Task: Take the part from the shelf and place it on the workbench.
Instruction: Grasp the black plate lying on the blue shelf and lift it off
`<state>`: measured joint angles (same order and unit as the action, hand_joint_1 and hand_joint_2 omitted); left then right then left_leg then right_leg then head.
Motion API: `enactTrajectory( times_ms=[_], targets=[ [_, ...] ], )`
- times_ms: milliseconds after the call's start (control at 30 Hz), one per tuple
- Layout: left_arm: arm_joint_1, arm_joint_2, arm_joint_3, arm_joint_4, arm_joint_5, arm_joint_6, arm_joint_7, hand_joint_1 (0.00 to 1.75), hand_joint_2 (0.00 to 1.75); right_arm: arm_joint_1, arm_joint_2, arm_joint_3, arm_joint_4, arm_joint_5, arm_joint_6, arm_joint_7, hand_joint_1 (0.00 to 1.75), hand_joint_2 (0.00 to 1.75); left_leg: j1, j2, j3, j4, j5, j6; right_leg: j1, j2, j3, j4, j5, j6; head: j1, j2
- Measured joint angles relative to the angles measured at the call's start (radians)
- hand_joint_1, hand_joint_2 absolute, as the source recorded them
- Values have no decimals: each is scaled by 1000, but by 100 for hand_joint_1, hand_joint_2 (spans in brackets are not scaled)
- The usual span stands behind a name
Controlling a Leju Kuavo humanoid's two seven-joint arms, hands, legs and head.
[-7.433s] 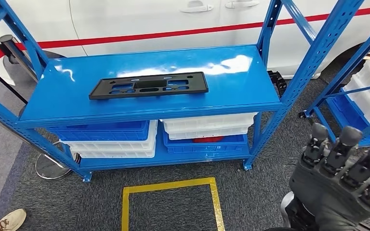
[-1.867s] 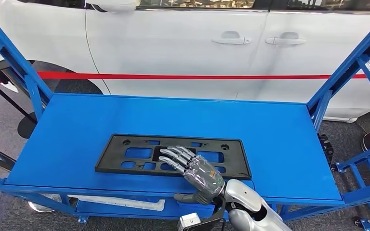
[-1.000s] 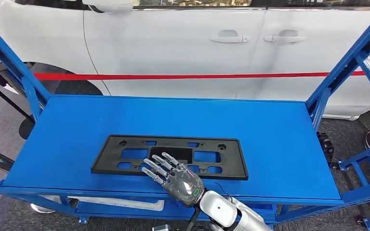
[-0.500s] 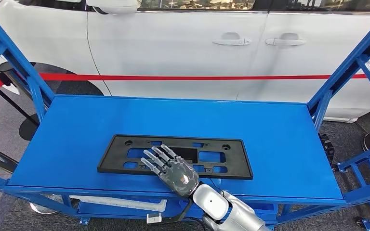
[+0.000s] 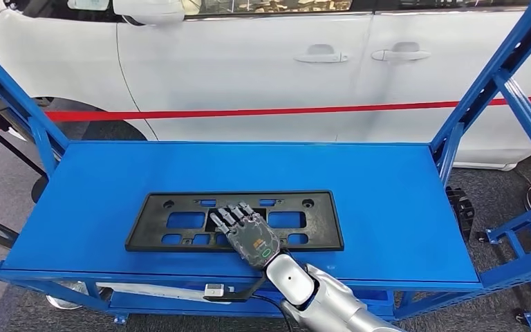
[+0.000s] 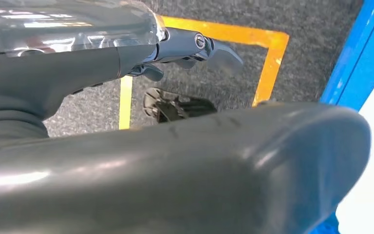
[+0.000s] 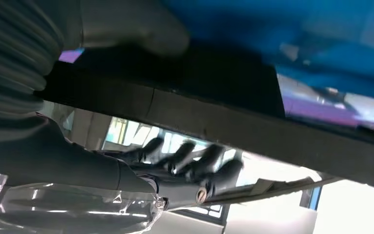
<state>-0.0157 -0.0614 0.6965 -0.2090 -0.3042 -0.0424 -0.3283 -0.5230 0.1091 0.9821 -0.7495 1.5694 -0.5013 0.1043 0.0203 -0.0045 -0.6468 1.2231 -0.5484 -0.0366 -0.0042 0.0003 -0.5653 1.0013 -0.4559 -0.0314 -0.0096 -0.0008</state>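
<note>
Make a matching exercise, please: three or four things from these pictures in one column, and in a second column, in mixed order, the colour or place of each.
Things:
1. part
2. shelf
3. right hand
4. tape square

Descriptions:
A. yellow, on the dark carpet
B. blue, carries the black frame
C. black, flat, with cut-outs
D. rests over the near edge of the black frame

Pairs: 1-C, 2-B, 3-D, 4-A

High head view over shelf (image 5: 387, 200); wrist views close, turned.
</note>
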Motion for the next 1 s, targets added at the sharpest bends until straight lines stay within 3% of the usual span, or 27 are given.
enactTrajectory(
  times_ms=[67,133,233,267,333,400,433,467,500,567,633,733,800,900,933,967,1000],
  targets=[
    [-1,0,1,0,0,-2,0,0,0,-5,5,3,13,0,2,-3,171,175,-2,0,71,-147,63,8,2,1,1,3,-2,3,0,0],
    [-3,1,2,0,0,-4,-1,0,0,-8,7,4,21,0,4,-6,172,175,-6,0,105,-222,83,17,5,3,-2,5,-2,11,1,0],
    [-2,1,5,0,0,-10,-3,0,0,-13,8,4,30,0,5,-16,173,175,-6,0,104,-231,89,33,5,4,-6,9,-2,27,1,0],
    [-2,1,6,0,0,-13,-4,0,0,-15,8,4,32,0,4,-20,173,175,-4,2,105,-235,93,40,5,4,-13,24,-14,33,2,0],
    [-2,1,8,0,-1,-24,-13,0,0,-18,7,4,35,0,4,-28,174,175,-1,5,105,-240,98,49,2,4,-56,114,-69,41,4,0],
    [-1,2,9,0,-3,-37,-26,0,0,-16,7,4,39,0,4,-34,175,175,-2,7,102,-240,99,52,-2,3,-120,247,-128,46,5,0],
    [-1,2,9,0,-6,-42,-34,0,0,-15,6,4,41,0,4,-37,175,175,-2,8,101,-239,98,52,-4,3,-140,286,-136,48,5,0],
    [-1,2,10,0,-10,-47,-44,0,0,-15,6,4,41,0,5,-40,175,175,-2,8,102,-238,98,51,-6,3,-142,290,-125,49,5,0],
    [-1,2,10,0,-15,-49,-54,0,0,-14,6,3,42,0,5,-42,175,175,-1,7,103,-237,96,49,-8,2,-124,252,-96,49,5,0],
    [0,2,10,0,-27,-50,-70,0,0,-15,6,1,42,0,4,-44,175,175,-2,6,105,-233,92,43,-9,2,-54,112,-30,44,5,0],
    [0,2,10,0,-38,-45,-78,0,0,-14,6,-6,40,-5,-7,-57,175,175,-6,3,105,-229,87,33,-6,1,-12,22,-4,37,5,0],
    [1,3,10,0,-41,-47,-91,0,0,-6,5,-33,22,-63,-37,-116,175,175,-3,2,104,-227,83,15,-2,1,-8,8,-4,21,4,0],
    [3,5,11,0,-37,-62,-97,0,0,1,2,-62,-10,-153,-50,-184,175,175,1,3,90,-190,55,7,-5,0,-5,2,0,8,4,0],
    [5,6,16,0,-33,-83,-97,0,0,18,-9,-126,-112,-374,-76,-337,175,175,3,3,7,0,-44,0,-4,0,-4,0,1,-1,3,0],
    [6,7,18,0,-32,-88,-97,0,0,27,-16,-150,-159,-466,-81,-397,175,175,3,3,-17,53,-60,-2,-3,0,-3,0,1,-2,3,0],
    [6,7,20,0,-32,-94,-98,0,0,37,-24,-175,-210,-561,-80,-454,175,175,3,3,-25,71,-57,-3,-2,1,-2,0,1,-2,3,0],
    [7,8,23,0,-31,-99,-100,0,0,49,-32,-199,-265,-658,-70,-509,175,175,4,3,-11,44,-33,-3,-2,2,0,1,0,-1,3,0]
  ],
)
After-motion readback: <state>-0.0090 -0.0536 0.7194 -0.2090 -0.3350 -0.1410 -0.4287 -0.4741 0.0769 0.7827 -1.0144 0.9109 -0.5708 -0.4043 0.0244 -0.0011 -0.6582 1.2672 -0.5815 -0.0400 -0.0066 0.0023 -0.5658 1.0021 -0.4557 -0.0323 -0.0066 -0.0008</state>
